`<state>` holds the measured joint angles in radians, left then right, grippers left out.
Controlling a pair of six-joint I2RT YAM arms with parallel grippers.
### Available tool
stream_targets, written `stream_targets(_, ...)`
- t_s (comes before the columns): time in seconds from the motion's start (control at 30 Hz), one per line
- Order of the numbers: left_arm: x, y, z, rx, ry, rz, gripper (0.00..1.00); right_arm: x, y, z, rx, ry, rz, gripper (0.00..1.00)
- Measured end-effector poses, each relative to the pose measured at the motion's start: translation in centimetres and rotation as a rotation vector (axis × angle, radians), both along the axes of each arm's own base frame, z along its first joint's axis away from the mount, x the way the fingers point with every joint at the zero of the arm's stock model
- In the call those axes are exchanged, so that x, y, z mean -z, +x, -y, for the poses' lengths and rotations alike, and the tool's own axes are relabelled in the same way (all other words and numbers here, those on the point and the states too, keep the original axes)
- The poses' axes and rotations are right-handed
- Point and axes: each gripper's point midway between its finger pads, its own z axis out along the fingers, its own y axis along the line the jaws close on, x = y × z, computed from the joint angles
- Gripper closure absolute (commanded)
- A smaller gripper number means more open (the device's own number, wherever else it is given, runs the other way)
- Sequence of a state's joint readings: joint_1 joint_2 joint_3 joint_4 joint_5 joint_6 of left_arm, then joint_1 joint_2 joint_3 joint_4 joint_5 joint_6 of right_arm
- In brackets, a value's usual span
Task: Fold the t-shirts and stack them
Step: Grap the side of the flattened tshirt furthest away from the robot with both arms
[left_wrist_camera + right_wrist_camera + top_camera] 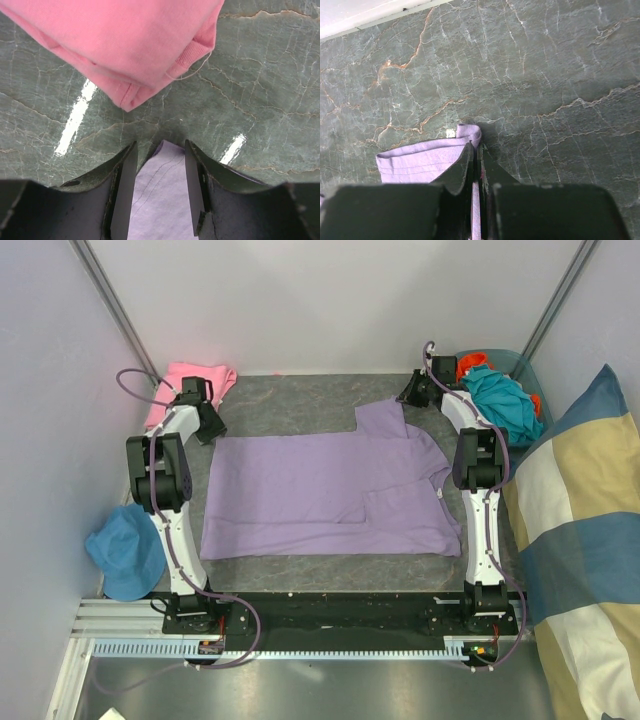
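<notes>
We find the lavender t-shirt [330, 495] spread flat on the table [300, 405], presumably for folding. Right tool [476, 148] pinches its far sleeve. Left tool [160, 150], jaws spread, straddles the far-left corner, likely to match. Pink t-shirt [200, 377] sits bunched beyond.

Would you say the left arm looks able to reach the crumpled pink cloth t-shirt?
Probably yes: the pink cloth t-shirt lies just beyond the left gripper, nothing between them, though a lavender cloth t-shirt corner sits between its jaws.

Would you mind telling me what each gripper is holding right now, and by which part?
The right gripper pinches the lavender t-shirt by a sleeve hem; left gripper straddles its corner, jaws not closed.
</notes>
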<state>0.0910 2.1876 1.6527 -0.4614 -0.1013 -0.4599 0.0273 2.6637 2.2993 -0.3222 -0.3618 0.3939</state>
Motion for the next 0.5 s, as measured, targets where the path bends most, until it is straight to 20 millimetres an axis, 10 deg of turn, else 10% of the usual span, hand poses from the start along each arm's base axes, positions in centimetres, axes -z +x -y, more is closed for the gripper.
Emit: stream_targets(0.5, 0.14, 0.42, 0.22, 0.032, 0.027, -0.035, 0.50, 0.00, 0.01, 0.19, 0.001, 0.012, 0.000, 0.95)
